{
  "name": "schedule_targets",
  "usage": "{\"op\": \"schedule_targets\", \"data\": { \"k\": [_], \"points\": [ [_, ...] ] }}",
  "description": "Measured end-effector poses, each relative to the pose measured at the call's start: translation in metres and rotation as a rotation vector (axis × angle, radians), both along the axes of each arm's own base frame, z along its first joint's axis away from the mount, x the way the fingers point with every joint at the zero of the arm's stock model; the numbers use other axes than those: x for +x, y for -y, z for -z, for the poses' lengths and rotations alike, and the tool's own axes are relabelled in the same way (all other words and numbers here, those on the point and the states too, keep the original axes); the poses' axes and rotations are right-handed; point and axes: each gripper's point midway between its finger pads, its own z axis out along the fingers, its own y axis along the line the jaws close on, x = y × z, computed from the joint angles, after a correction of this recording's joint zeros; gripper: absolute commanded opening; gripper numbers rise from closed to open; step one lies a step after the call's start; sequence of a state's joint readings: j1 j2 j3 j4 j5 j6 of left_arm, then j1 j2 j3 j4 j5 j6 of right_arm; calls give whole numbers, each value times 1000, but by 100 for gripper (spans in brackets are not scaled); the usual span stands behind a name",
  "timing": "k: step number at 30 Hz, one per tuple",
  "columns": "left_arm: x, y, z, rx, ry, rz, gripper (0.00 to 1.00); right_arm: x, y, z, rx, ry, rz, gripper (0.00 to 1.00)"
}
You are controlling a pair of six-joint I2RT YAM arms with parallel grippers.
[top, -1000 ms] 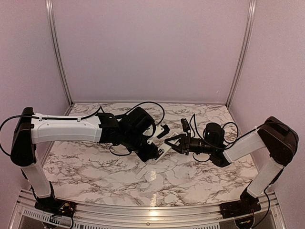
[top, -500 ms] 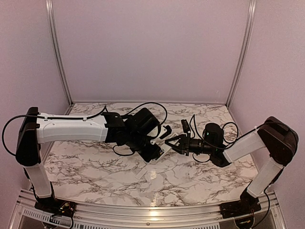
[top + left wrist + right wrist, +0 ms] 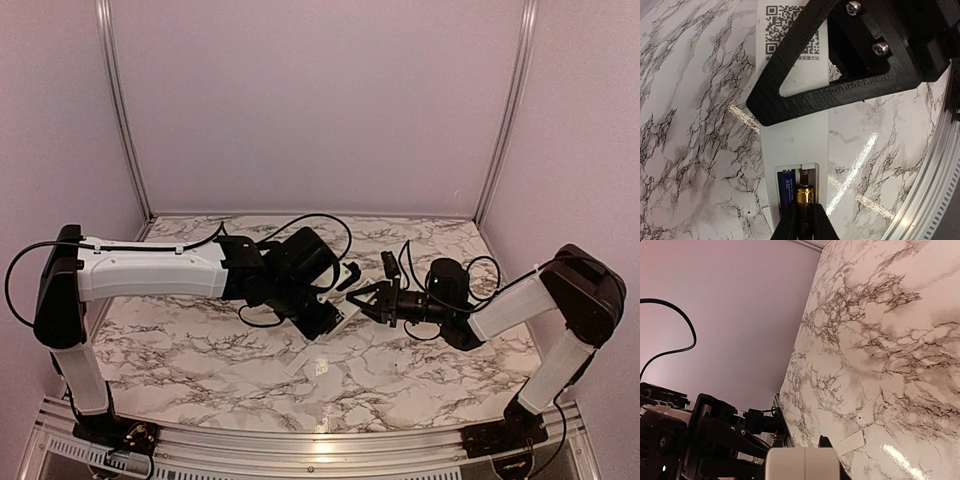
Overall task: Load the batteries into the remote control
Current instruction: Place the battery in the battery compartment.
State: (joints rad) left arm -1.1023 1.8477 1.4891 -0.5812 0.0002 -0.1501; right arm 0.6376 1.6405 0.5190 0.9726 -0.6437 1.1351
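The white remote control (image 3: 795, 145) hangs above the table, back side up, with a QR label and an open battery recess. A blue battery (image 3: 786, 192) lies in the left slot. My left gripper (image 3: 803, 222) is shut on a gold and black battery (image 3: 803, 197), whose tip is in the right slot just short of the spring. My right gripper (image 3: 368, 300) is shut on the remote's other end, one black finger (image 3: 840, 75) crossing the label. In the right wrist view the remote's white end (image 3: 802, 463) fills the bottom. In the top view the left gripper (image 3: 328, 322) meets the remote (image 3: 348, 316) mid-table.
A short white cover plate (image 3: 300, 362) lies flat on the marble table (image 3: 200, 340), below and in front of the grippers; it also shows in the right wrist view (image 3: 852, 442). Metal rails edge the table's near side (image 3: 320, 445). Pale walls enclose the back and sides.
The left arm has shifted slightly right toward the remote with the battery in its fingers. The right arm holds still.
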Motion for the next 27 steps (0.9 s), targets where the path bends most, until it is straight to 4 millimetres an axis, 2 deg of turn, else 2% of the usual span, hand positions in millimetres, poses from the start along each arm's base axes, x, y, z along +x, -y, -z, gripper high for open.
{"op": "schedule_targets", "data": {
  "k": [16,20,27],
  "points": [
    [1,0,0,2,9,-4,16,-2,3,1,21,-40,9,0],
    [1,0,-1,2,10,-2,9,-3,3,1,25,-47,9,0],
    [1,1,-2,0,11,2,7,-2,4,1,28,-54,12,0]
  ]
}}
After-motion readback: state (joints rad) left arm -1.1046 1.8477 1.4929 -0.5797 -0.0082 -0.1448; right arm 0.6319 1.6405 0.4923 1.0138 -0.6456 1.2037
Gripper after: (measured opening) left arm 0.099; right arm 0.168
